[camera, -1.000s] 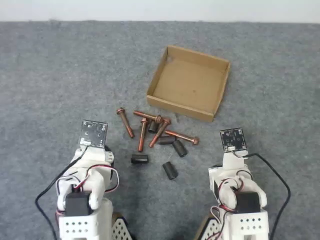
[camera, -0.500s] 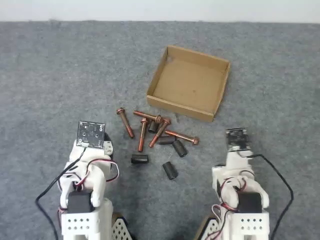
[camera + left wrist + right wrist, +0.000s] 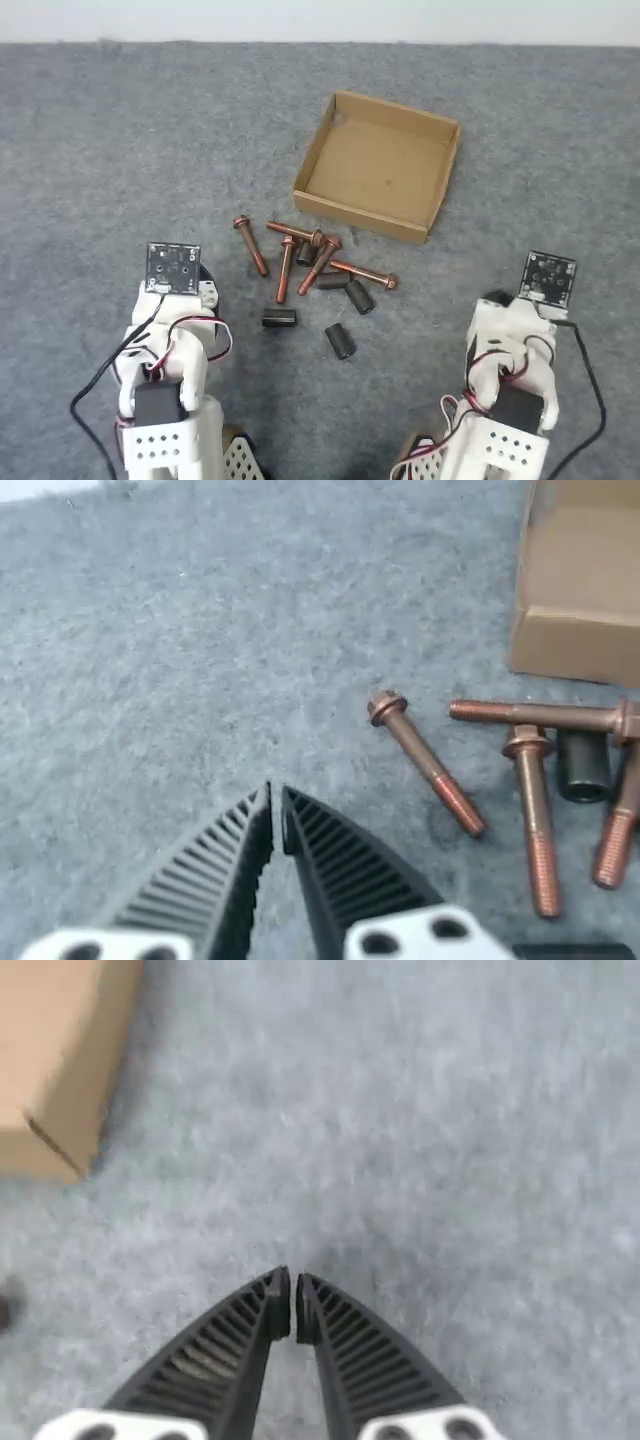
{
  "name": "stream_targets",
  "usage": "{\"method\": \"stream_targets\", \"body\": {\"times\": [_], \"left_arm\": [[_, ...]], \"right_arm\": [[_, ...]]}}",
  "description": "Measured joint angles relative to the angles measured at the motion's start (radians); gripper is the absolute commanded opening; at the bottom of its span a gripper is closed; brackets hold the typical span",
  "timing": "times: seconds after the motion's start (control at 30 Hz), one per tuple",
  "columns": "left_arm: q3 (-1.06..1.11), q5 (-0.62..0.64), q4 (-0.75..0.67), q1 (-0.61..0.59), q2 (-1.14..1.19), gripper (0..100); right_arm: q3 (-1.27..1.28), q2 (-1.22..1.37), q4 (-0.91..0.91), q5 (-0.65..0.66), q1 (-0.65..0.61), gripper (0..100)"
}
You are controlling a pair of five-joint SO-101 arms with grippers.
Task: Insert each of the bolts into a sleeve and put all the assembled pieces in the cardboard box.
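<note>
Several copper bolts (image 3: 285, 268) lie scattered on the grey carpet just in front of the cardboard box (image 3: 318, 160), which holds nothing. Among them are several short black sleeves (image 3: 340, 341), all separate from the bolts. In the left wrist view my left gripper (image 3: 277, 802) is shut on nothing over bare carpet, with a bolt (image 3: 427, 763), a sleeve (image 3: 583, 763) and the box wall (image 3: 575, 645) beyond it. The right gripper (image 3: 293, 1288) is also shut and holds nothing, over bare carpet, with a box corner (image 3: 55, 1070) off to one side.
The left arm (image 3: 168, 300) stands to the left of the pile and the right arm (image 3: 530, 310) to its right, nearer the table's right side. Grey carpet (image 3: 120, 140) stretches wide around the box and pile.
The right arm has swung to the right, away from the pile. The left arm has shifted slightly to the left. Bolts, sleeves and box have not moved.
</note>
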Motion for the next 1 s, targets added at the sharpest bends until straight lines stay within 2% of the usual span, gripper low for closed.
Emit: {"method": "stream_targets", "body": {"times": [0.2, 0.47, 0.6, 0.83, 1.0], "left_arm": [[0.0, 0.0, 0.0, 0.0, 0.0, 1], [0.0, 0.0, 0.0, 0.0, 0.0, 1], [0.0, 0.0, 0.0, 0.0, 0.0, 1], [0.0, 0.0, 0.0, 0.0, 0.0, 1], [0.0, 0.0, 0.031, 0.0, 0.0, 1]], "right_arm": [[0.0, 0.0, -0.173, 0.051, -0.084, 1.0], [-0.107, -0.002, -0.117, 0.061, -0.356, 1.0], [-0.183, 0.031, -0.103, 0.061, -0.428, 1.0], [-0.342, 0.425, -0.097, 0.061, -0.548, 1.4], [-0.503, 0.697, -0.075, 0.061, -0.655, 16.1]]}}
